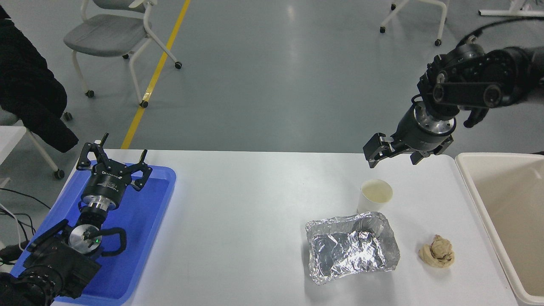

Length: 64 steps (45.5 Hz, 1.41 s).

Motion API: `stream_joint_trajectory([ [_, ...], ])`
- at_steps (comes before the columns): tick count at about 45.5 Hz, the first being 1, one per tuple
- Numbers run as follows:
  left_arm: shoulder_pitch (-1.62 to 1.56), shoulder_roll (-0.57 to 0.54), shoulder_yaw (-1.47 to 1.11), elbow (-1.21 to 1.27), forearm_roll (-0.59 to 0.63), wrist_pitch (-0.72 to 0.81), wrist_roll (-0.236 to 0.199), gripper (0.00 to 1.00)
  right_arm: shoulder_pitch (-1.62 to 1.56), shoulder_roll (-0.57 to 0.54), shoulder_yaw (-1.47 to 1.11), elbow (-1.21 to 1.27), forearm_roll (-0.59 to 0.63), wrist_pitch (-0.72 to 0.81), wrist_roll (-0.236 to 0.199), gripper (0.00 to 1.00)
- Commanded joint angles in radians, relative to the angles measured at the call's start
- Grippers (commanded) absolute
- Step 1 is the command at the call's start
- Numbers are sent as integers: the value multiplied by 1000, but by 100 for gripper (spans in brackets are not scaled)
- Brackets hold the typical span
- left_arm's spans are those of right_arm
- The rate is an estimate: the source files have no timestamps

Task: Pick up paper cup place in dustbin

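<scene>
Nothing done yet: cup (375,195) upright on the desk (255,221) right of centre, untouched, right gripper (393,154) above it with jaws wide and empty, bin (501,212) at right edge, left gripper (114,163) parked lower left, jaws wide; grasp, carry, drop all remain.
</scene>
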Motion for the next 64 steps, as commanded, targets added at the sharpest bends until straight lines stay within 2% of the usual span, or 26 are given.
stream_joint_trajectory([
  [1,0,0,-1,0,0,0,0,100,-247,-19,138,-199,-115,-45,1,100],
  [7,0,2,1,0,0,0,0,100,-346,-17,171,-261,-161,-112,-1,100],
  [18,0,2,1,0,0,0,0,100,-445,-14,195,-318,-172,-180,-1,100],
  [29,-1,2,-1,-3,0,0,0,100,-508,-10,250,-345,-172,-192,-4,99],
  [36,-1,2,1,0,0,0,0,100,-536,-2,284,-353,-172,-195,-5,92],
  [38,-1,2,1,0,0,0,0,100,-542,0,293,-353,-172,-195,-5,87],
  [41,-1,2,1,0,0,0,0,100,-550,1,296,-356,-172,-203,-4,66],
  [46,-1,2,1,0,0,0,0,100,-556,3,296,-356,-172,-214,-4,39],
  [49,-1,2,1,-3,2,0,0,100,-556,3,296,-356,-176,-215,-4,30],
  [50,-1,2,-1,-3,2,0,0,100,-554,4,296,-354,-176,-215,-4,23],
  [52,-1,2,1,0,2,0,0,100,-550,4,296,-354,-176,-215,-4,1],
  [64,-1,2,1,0,2,0,0,100,-522,6,296,-344,-176,-207,-4,0],
])
